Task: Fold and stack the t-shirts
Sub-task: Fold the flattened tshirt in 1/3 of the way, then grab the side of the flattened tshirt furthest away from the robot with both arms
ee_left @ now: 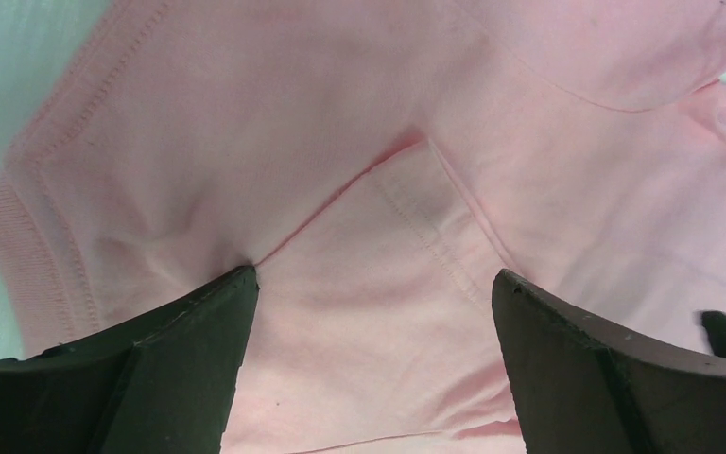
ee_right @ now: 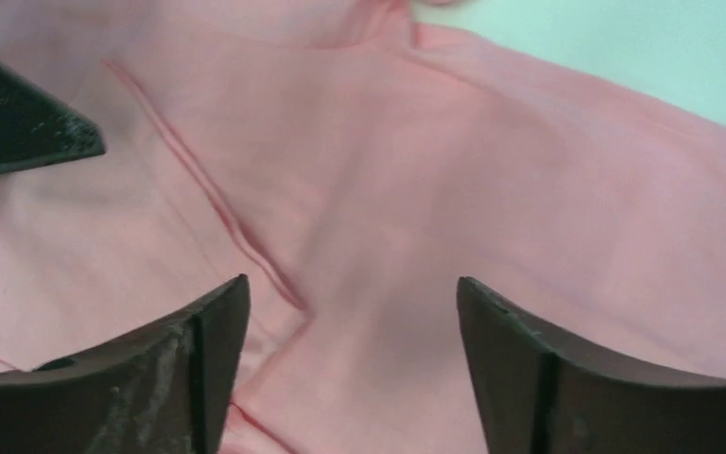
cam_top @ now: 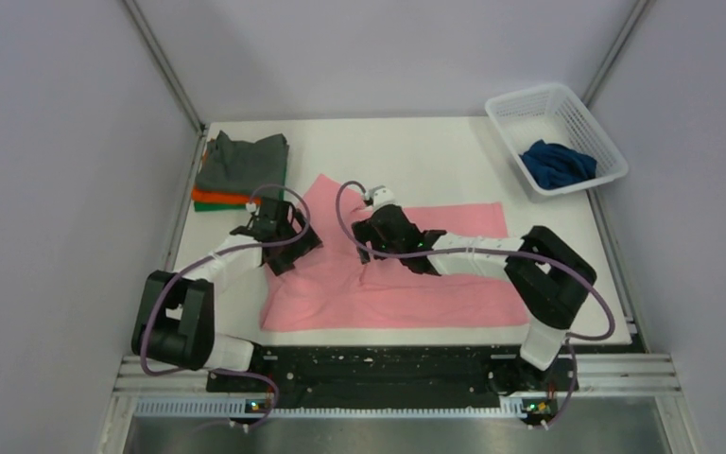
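The pink shirt (cam_top: 388, 293) lies on the desk (cam_top: 435, 151), partly folded. The left fingers (ee_left: 180, 369) and right fingers (ee_right: 170, 378) sit low over it, both spread wide with nothing in them, likely ready to pinch cloth. The stack (cam_top: 241, 165) waits at the back left for it.

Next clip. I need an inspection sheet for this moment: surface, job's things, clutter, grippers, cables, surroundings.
Surface: white table; no spills seen.
Job's things: pink t-shirt spread mid-table, creased and uneven; grey t-shirt on top of orange t-shirt and green t-shirt, stacked at the far left; navy t-shirt bunched in the white basket at the far right.
Clutter: nothing seen.
Grippers: left gripper and right gripper both open, low over the pink cloth.
Cables: purple cables loop off both arms above the shirt.
Surroundings: plain grey walls enclose the table.
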Tool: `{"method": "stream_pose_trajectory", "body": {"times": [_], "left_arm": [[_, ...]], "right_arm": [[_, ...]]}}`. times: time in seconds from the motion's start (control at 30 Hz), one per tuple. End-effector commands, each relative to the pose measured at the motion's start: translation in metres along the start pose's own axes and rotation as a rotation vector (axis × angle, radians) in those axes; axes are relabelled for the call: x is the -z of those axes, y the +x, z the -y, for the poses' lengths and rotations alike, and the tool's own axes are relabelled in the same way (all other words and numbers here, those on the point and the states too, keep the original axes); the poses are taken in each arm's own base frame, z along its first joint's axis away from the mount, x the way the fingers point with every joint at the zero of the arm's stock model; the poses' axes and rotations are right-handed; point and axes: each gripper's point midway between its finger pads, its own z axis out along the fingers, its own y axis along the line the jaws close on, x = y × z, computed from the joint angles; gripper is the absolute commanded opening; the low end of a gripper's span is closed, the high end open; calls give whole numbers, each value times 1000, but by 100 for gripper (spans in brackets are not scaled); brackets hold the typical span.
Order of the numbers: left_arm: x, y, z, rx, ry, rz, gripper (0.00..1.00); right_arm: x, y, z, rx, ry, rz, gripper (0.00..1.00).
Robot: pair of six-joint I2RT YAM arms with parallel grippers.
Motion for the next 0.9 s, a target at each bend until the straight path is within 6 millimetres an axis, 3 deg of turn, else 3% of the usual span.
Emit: {"method": "stream_pose_trajectory", "body": {"times": [0.0, 0.17, 0.3, 0.4, 0.5, 0.57, 0.63, 0.73, 0.87], "left_arm": [[21, -27, 11, -39, -12, 67, 99], [32, -75, 63, -131, 64, 128, 99], [9, -114, 90, -201, 6, 140, 99], [-19, -146, 109, -335, -42, 134, 94], [-54, -174, 128, -435, -89, 117, 89], [-82, -193, 125, -451, -180, 131, 89], [-95, -211, 133, -475, -198, 168, 87], [-107, -215, 134, -496, -207, 164, 87], [-116, -203, 132, -521, -175, 122, 86]], "right_arm": [[38, -43, 54, -213, 202, 126, 98], [76, -64, 121, -391, 284, 230, 99], [109, -64, 171, -412, 423, 300, 99], [125, -59, 194, -424, 472, 319, 99], [133, -55, 209, -436, 503, 328, 99], [134, -52, 213, -425, 510, 319, 99], [131, -48, 214, -406, 503, 299, 99], [128, -46, 215, -397, 505, 284, 99], [127, -43, 216, -398, 509, 275, 99]]}}
